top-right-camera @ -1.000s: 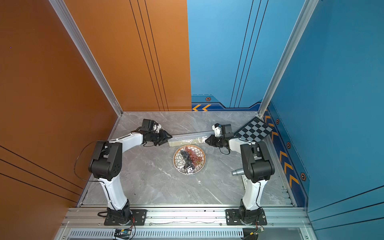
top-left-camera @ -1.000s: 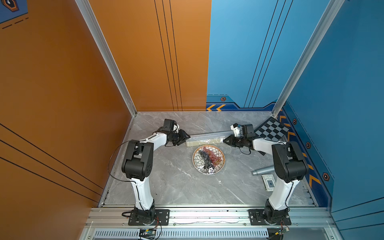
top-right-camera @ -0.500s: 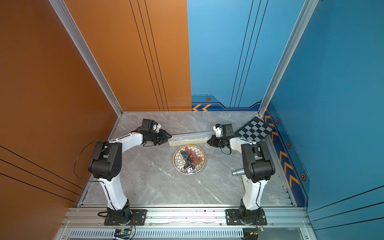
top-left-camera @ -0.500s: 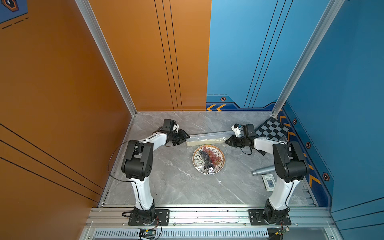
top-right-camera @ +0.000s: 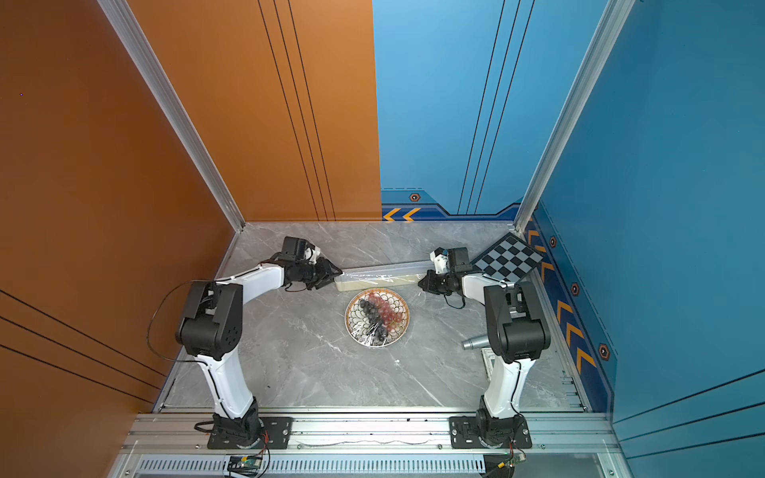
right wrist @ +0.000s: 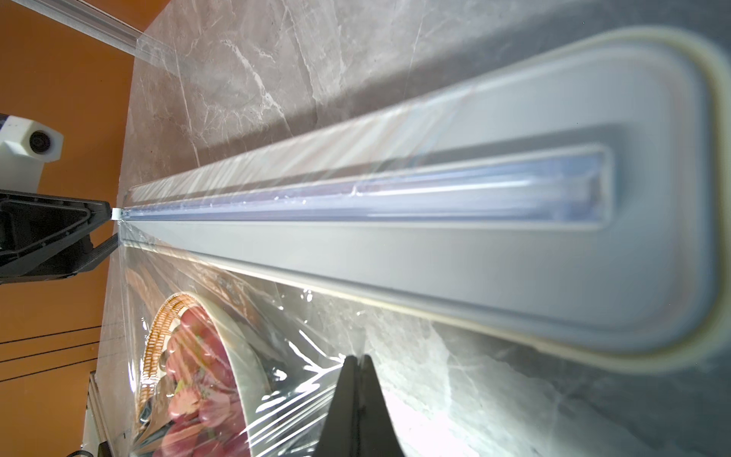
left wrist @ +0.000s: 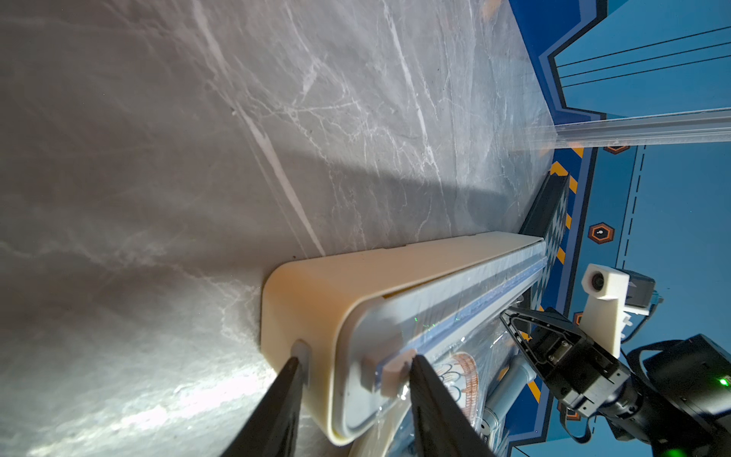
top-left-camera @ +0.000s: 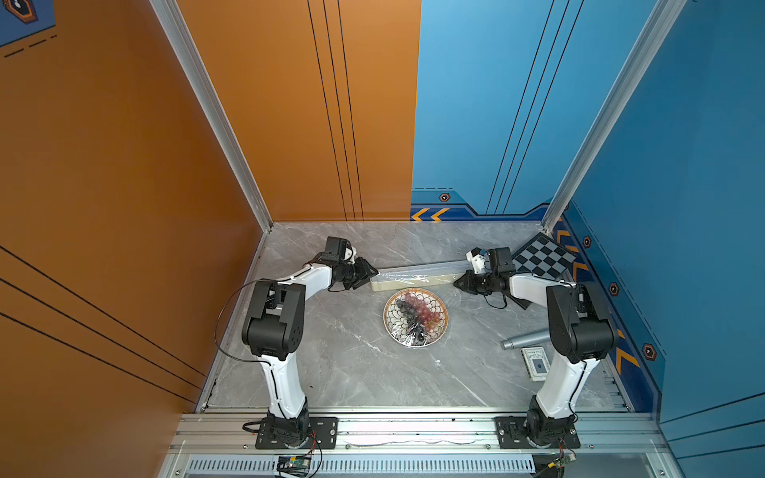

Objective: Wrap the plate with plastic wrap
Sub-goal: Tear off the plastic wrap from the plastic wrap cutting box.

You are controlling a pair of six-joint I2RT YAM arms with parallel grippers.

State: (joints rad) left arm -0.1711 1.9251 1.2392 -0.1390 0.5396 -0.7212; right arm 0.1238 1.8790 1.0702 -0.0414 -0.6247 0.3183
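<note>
The plate (top-left-camera: 392, 323) is white with dark scales and an orange rim. The box (top-left-camera: 414, 282) is cream, the chessboard (top-left-camera: 543, 260) checked black and white.

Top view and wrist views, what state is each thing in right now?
dispenser box: lying flat
plastic wrap: stretched from dispenser box over plate
plate: bearing grapes, under plastic wrap
left gripper: closed on dispenser box end
right gripper: shut, pinching plastic wrap
grey cylinder: lying on its side

Black-and-white chessboard (top-left-camera: 543, 260) just behind the right jaws, at a far corner of the table (top-left-camera: 352, 372). Grey cylinder (top-left-camera: 522, 340) lying flat on the marble, well apart from the right jaws, farther still from the left jaws. Small white box (top-left-camera: 535, 363) just beside the cylinder.
</note>
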